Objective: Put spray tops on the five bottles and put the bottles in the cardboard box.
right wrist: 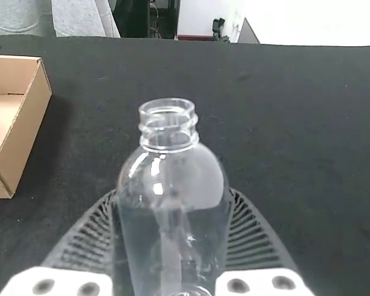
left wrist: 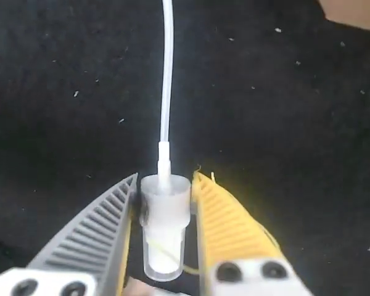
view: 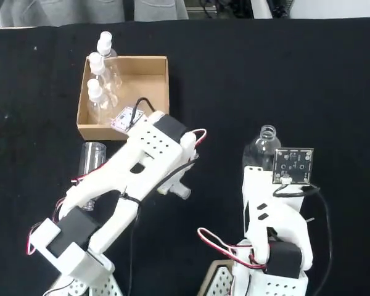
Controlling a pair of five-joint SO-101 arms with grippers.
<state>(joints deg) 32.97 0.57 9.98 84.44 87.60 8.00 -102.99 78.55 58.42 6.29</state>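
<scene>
Spray top [left wrist: 165,228] looks light and stiff, its dip tube whippy. The left hand [left wrist: 165,179] pinches it by the collar above the counter. The open bottle [right wrist: 171,179], probably thin, slick and crushable, is clamped round its belly in the right hand [right wrist: 172,192], mid-counter.

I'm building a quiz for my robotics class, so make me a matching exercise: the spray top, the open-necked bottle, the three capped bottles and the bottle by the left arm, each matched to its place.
Things:
1. spray top
2. open-necked bottle
3. three capped bottles
4. bottle by the left arm

Places:
a. inside the cardboard box
b. held in the right gripper
c. on the table, just outside the box
d. held in the left gripper

Pairs: 1-d, 2-b, 3-a, 4-c.
</scene>
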